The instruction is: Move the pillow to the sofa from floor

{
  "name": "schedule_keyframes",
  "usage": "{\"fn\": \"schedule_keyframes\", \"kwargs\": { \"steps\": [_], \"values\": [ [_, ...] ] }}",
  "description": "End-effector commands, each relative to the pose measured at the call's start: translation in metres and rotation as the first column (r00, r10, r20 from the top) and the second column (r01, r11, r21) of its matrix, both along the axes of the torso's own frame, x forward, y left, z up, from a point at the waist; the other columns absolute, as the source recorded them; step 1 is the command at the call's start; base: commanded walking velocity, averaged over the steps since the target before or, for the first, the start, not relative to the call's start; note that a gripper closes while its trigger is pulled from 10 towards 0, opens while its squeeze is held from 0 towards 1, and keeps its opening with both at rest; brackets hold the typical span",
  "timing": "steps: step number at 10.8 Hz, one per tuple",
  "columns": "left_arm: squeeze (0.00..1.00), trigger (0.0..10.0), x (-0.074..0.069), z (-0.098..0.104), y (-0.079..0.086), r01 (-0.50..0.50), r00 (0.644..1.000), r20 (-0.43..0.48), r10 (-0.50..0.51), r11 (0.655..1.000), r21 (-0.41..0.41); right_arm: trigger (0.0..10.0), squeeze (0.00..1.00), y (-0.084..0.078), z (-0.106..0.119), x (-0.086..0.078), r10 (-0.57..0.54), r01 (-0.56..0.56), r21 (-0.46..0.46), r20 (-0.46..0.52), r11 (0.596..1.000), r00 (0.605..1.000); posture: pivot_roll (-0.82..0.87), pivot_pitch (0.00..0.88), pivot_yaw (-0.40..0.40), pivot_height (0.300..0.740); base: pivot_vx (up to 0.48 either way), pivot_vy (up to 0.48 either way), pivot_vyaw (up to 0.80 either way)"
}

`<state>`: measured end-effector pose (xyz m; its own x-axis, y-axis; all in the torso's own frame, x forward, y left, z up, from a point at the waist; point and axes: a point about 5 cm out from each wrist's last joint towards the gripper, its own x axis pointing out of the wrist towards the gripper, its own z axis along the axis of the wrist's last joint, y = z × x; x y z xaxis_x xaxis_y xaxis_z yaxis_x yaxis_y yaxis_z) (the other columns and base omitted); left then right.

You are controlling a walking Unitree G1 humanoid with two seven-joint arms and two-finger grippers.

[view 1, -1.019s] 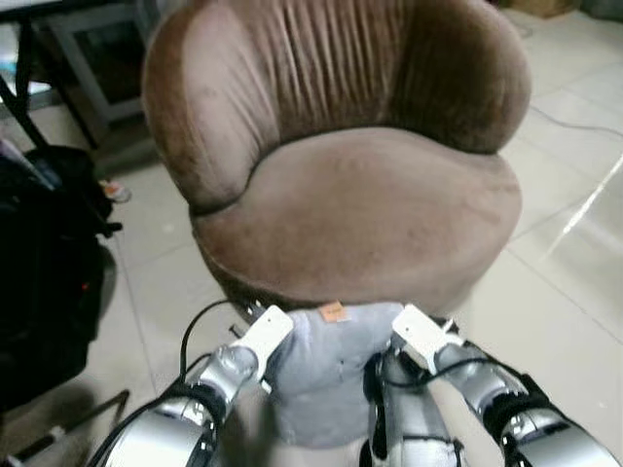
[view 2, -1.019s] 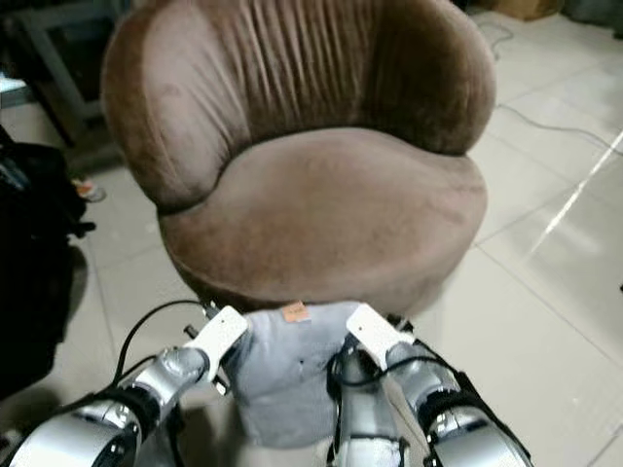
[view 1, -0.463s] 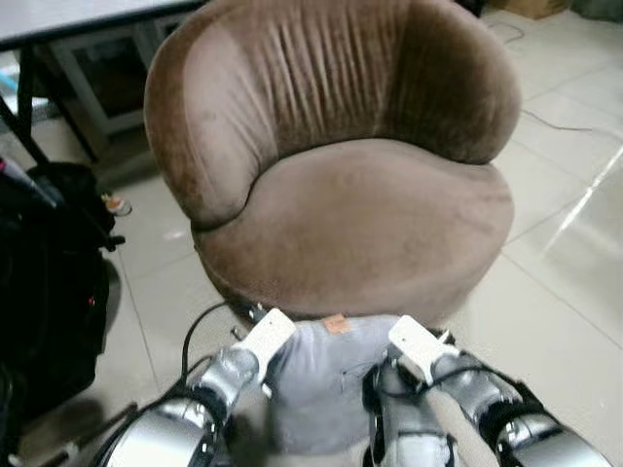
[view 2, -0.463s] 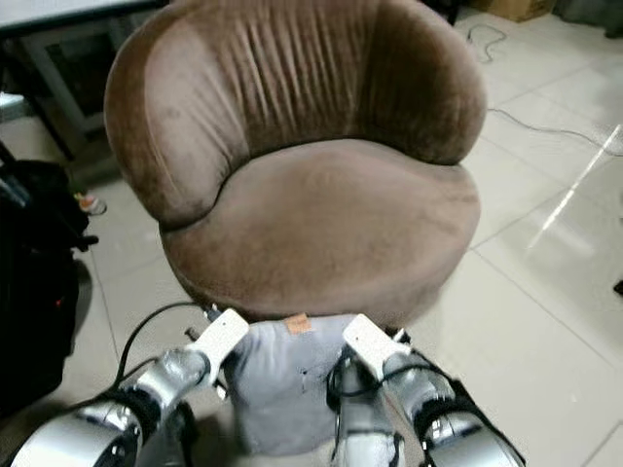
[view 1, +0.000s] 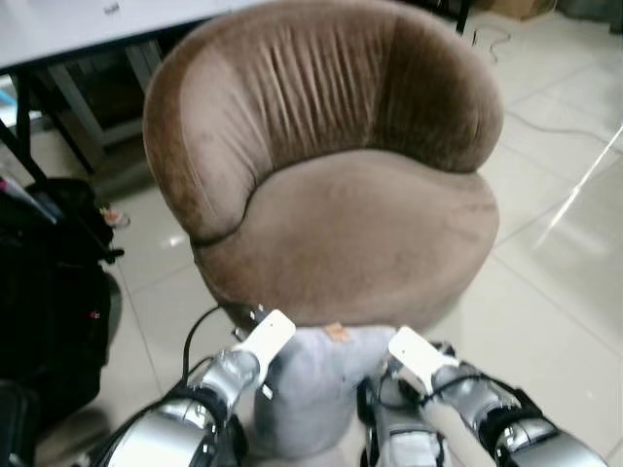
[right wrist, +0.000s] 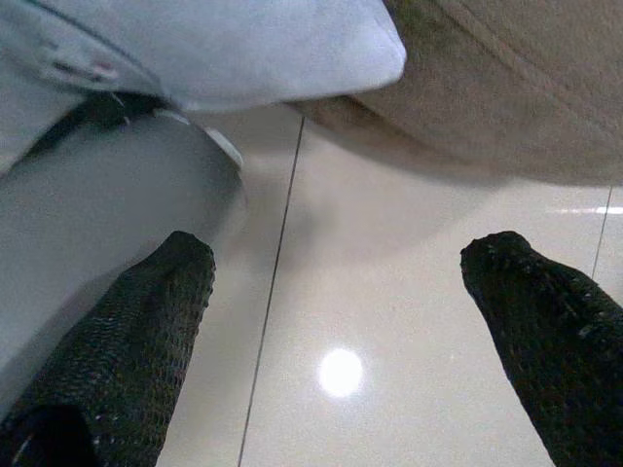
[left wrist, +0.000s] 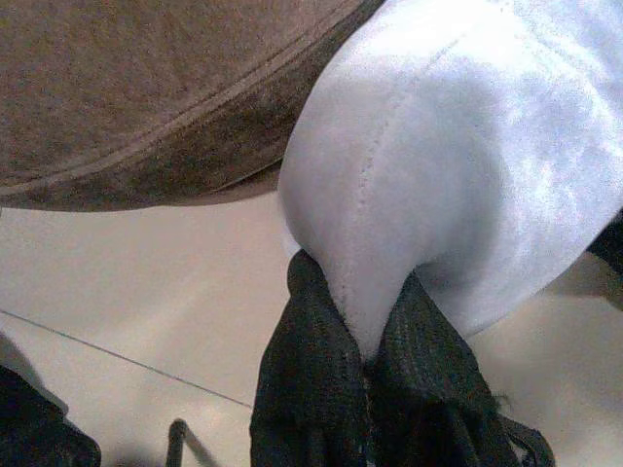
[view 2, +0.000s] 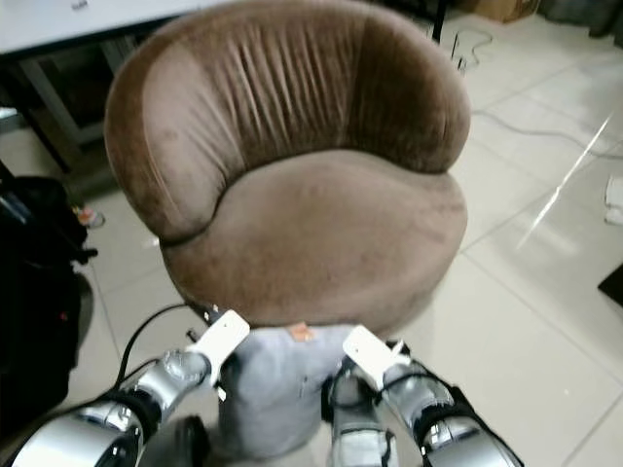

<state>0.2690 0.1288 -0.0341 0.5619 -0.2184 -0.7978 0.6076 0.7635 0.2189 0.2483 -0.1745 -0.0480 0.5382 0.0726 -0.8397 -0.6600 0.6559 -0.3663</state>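
Before us, filling the view from ten o'clock round to two, stands the brown sofa (view 1: pixel 341 185), a round tub chair with a pleated back and a wide, bare seat. A black bag (view 1: pixel 49 292) sits on the tiled floor (view 1: pixel 565 282) at nine o'clock, and a table (view 1: pixel 88 19) edge runs along eleven o'clock behind the sofa.

The pillow (view 1: pixel 307 389) hangs at six o'clock, between our two arms and just short of the sofa's front edge, lower than the seat top as far as we can judge. It is pale grey-blue with a small orange tag (view 1: pixel 335 332) at its upper end.

Our left gripper (left wrist: pixel 365 360) has its fingers pinched nearly together on a fold along the pillow's seam, and the fabric bulges out around them. Our right gripper (right wrist: pixel 341 331) is spread wide with nothing between its fingers; floor tile lies beyond them and the pillow's edge is just off to one side.

We judge the pillow light, soft and floppy, since it sags from the single pinch. A fold of cloth could slip, so a second hold with the right gripper near the opposite upper corner would steady it.

Its long axis runs roughly from twelve to six o'clock, tag end pointing toward the sofa, the lower end drooping toward us.
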Motion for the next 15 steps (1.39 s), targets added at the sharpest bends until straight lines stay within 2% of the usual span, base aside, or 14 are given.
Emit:
{"fn": "schedule_keyframes", "kwargs": {
  "steps": [1, 6, 11, 15],
  "values": [
    [0.0, 10.0, 0.0009, 0.0007, 0.0001, 0.004, 1.0, 0.008, -0.004, 1.0, 0.005, 10.0, 0.0, -0.0009, -0.0088, -0.0128, 0.005, -0.005, -0.008, -0.059, 1.0, 0.998, -0.31, 0.019, 0.041, 0.669, 0.0, 0.0, 0.0],
    [0.0, 10.0, 0.0009, 0.0007, -0.0002, 0.004, 1.0, 0.008, -0.004, 1.0, 0.004, 10.0, 0.0, -0.0009, -0.0087, -0.0126, 0.013, -0.013, -0.014, -0.047, 1.0, 0.999, -0.31, 0.017, 0.042, 0.724, 0.0, 0.0, 0.0],
    [0.0, 10.0, 0.0006, 0.0005, 0.0002, 0.002, 1.0, 0.006, -0.002, 1.0, 0.003, 10.0, 0.0, 0.0006, -0.0088, -0.0123, 0.005, -0.006, -0.019, -0.042, 1.0, 0.999, -0.31, 0.017, 0.044, 0.724, 0.0, 0.0, 0.0],
    [0.0, 10.0, 0.0013, 0.0011, 0.0005, 0.005, 1.0, 0.008, -0.005, 1.0, 0.005, 10.0, 0.0, 0.002, -0.0087, -0.0118, 0.011, -0.012, -0.031, -0.048, 0.999, 0.999, -0.31, 0.017, 0.046, 0.74, 0.0, 0.0, 0.0]
  ]
}}
